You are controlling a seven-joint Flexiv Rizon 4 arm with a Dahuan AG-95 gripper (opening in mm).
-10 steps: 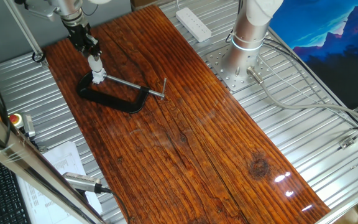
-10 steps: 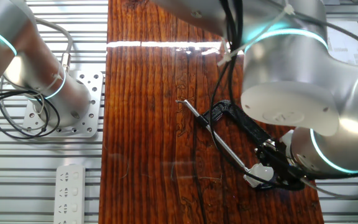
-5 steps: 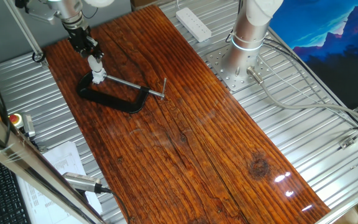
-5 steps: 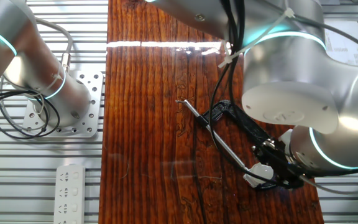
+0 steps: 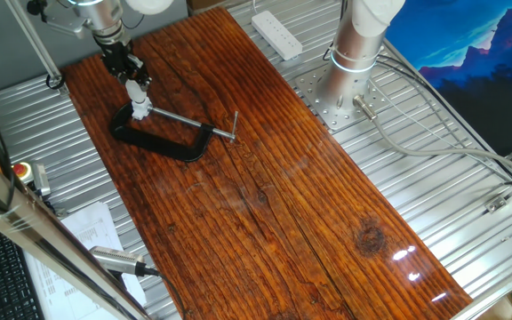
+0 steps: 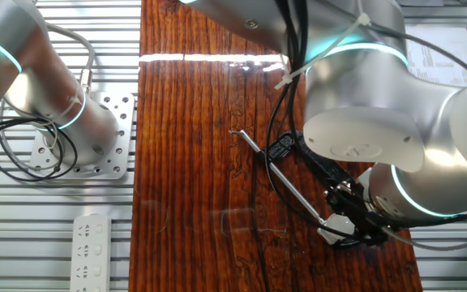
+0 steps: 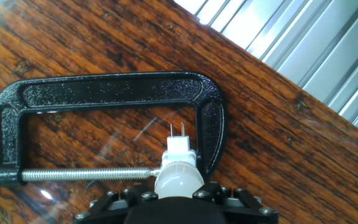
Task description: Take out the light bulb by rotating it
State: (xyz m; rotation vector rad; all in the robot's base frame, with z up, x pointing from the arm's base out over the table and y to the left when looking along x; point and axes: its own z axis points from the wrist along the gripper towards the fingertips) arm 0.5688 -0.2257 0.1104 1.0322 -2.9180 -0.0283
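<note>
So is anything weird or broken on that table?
Nothing looks broken or spilled. One odd thing: the light bulb sits in a small white socket pinched in a black C-clamp lying flat on the table, not in a lamp. The gripper is closed around the bulb.

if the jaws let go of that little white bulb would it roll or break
The small frosted white light bulb would probably roll: it looks rounded, tapering to a narrower base. It is likely light and fragile, being far smaller than the black metal C-clamp. The gripper seems shut on it, so a gentle squeeze seems wise.
</note>
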